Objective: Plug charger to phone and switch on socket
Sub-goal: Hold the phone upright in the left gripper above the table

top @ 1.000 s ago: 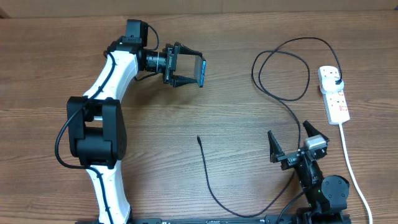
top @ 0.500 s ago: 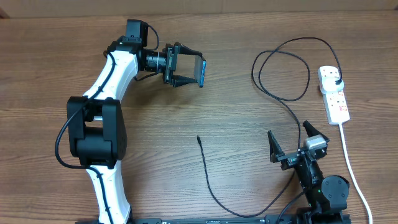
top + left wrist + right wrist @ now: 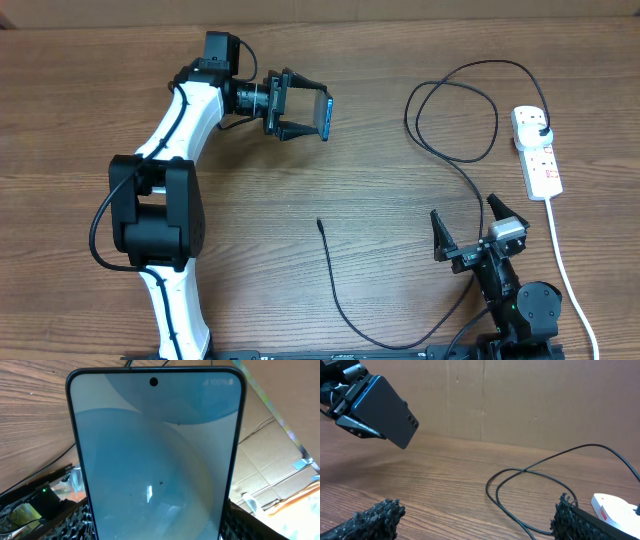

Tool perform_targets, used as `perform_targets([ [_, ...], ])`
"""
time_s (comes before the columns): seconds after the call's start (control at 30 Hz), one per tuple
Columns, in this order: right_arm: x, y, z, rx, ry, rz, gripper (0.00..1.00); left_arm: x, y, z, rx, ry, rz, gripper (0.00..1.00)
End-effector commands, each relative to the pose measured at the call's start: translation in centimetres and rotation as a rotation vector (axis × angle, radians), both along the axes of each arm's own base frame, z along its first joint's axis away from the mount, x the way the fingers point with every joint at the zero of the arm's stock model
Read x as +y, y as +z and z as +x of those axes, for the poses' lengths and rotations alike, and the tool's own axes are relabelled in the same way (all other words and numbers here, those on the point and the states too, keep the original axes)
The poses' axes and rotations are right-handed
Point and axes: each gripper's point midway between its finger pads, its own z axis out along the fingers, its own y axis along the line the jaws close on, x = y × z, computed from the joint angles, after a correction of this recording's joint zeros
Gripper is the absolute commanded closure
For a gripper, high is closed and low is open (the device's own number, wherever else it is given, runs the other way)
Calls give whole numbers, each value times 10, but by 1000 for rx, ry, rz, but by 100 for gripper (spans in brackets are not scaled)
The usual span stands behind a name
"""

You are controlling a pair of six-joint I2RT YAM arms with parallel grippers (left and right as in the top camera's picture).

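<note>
My left gripper [image 3: 300,107] is shut on the phone [image 3: 325,114] and holds it on edge above the table at the back left. Its light-blue screen fills the left wrist view [image 3: 155,460]; its dark back shows in the right wrist view [image 3: 385,410]. The black charger cable [image 3: 335,290] runs from a connector tip [image 3: 319,222] at mid-table, loops at the back right [image 3: 530,482] and ends in a white charger [image 3: 541,128] in the white socket strip [image 3: 538,160]. My right gripper [image 3: 468,232] is open and empty near the front right.
The strip's thick white lead [image 3: 565,270] runs down the right side toward the front edge, close to my right arm's base. A cardboard wall [image 3: 520,400] stands behind the table.
</note>
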Motion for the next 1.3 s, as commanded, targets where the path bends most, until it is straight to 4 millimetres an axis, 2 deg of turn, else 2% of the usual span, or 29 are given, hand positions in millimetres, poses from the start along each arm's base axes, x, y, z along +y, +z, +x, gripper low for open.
perform_targets([
  [0.0,1,-1,0,-6,3,6,0,-6,16,0,-37,-33,-54,96],
  [0.3,1,-1,0,-6,3,6,0,-5,13,1,-101,-40,-36,96],
  [0.63,1,-1,0,-6,3,6,0,8,-28,15,-153,28,216,96],
  [1.03,1,-1,0,-6,3,6,0,28,-60,12,-163,34,428,96],
  [1.27,1,-1,0,-6,3,6,0,52,-86,6,-99,56,622,96],
])
